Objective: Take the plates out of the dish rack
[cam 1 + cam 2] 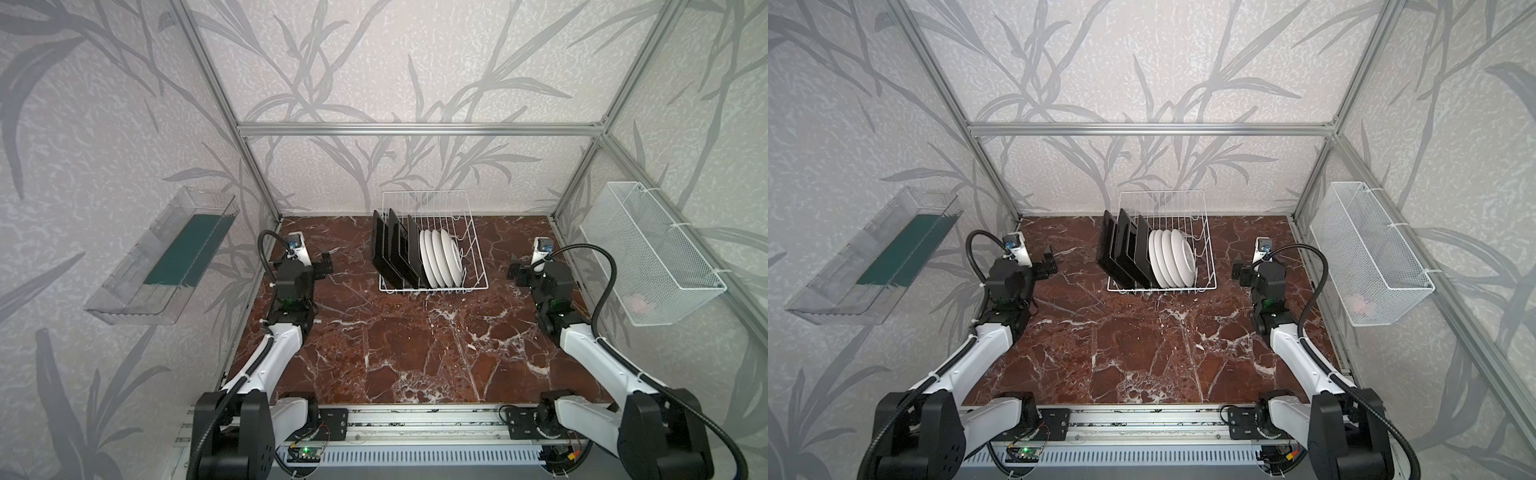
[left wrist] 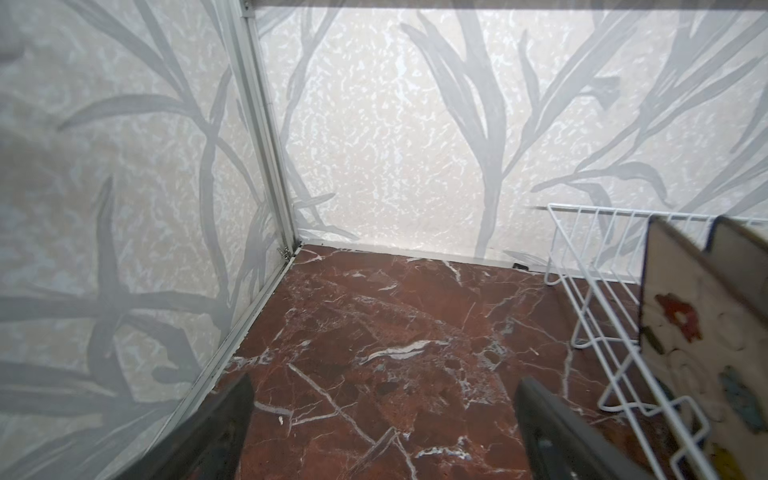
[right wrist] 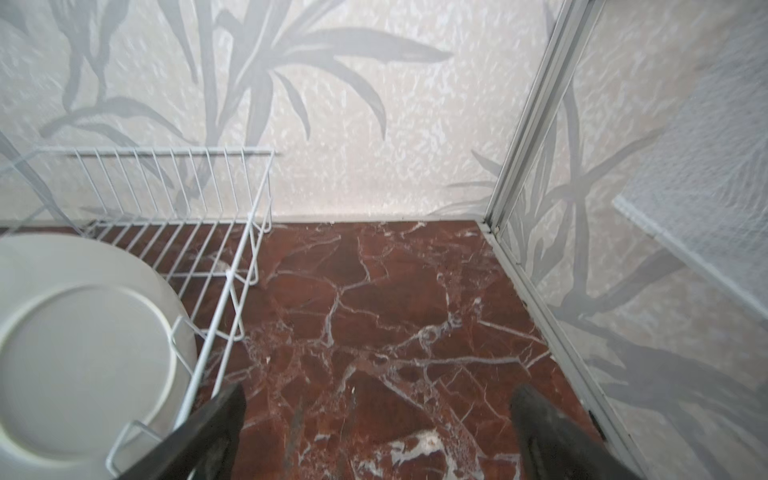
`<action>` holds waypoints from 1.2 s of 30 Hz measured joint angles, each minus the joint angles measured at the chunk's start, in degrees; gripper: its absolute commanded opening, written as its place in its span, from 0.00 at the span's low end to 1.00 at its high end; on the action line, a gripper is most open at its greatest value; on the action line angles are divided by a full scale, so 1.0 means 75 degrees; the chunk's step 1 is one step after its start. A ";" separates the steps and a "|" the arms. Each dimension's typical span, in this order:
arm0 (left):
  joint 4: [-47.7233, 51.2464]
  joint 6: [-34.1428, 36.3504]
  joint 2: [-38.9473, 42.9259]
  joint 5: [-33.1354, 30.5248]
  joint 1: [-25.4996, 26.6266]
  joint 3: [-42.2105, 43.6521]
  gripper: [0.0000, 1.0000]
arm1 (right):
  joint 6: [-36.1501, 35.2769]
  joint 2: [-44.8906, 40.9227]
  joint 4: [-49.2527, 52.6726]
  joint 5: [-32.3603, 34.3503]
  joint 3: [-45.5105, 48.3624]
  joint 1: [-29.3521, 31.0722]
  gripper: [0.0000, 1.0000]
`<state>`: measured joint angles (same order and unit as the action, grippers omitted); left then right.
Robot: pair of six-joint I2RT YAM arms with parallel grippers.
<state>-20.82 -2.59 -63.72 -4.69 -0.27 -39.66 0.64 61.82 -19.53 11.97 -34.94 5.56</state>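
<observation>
Left pincer (image 1: 323, 266) and right pincer (image 1: 514, 272) both gape empty, flanking the dish rack (image 1: 473, 249) on the marble worktop (image 1: 415, 353). Black-backed square plates (image 1: 395, 253) and white round plates (image 1: 441, 257) stand on edge between its prongs; they look stiff, glazed, slippery and breakable, so I would pinch an upper rim and lift straight up
</observation>
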 measured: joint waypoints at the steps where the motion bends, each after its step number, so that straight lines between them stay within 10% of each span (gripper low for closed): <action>1: 0.0539 -0.0012 0.0035 0.0134 0.0000 -0.0516 0.99 | -0.0003 -0.0189 0.0262 -0.0073 -0.0195 0.0000 0.99; 20: 0.7834 -0.0790 -0.1757 0.2448 0.0793 -0.5998 0.92 | -0.0195 -0.0181 0.5117 -0.4223 -0.3509 0.0000 0.99; 36: 1.0162 -0.1352 -0.4878 0.3127 0.1612 -0.8399 0.74 | -0.0154 0.0149 0.6225 -0.5027 -0.3923 0.0015 0.99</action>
<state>55.40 -12.73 -100.31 18.76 11.81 -102.65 -0.51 62.94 27.16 -25.74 -64.36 5.67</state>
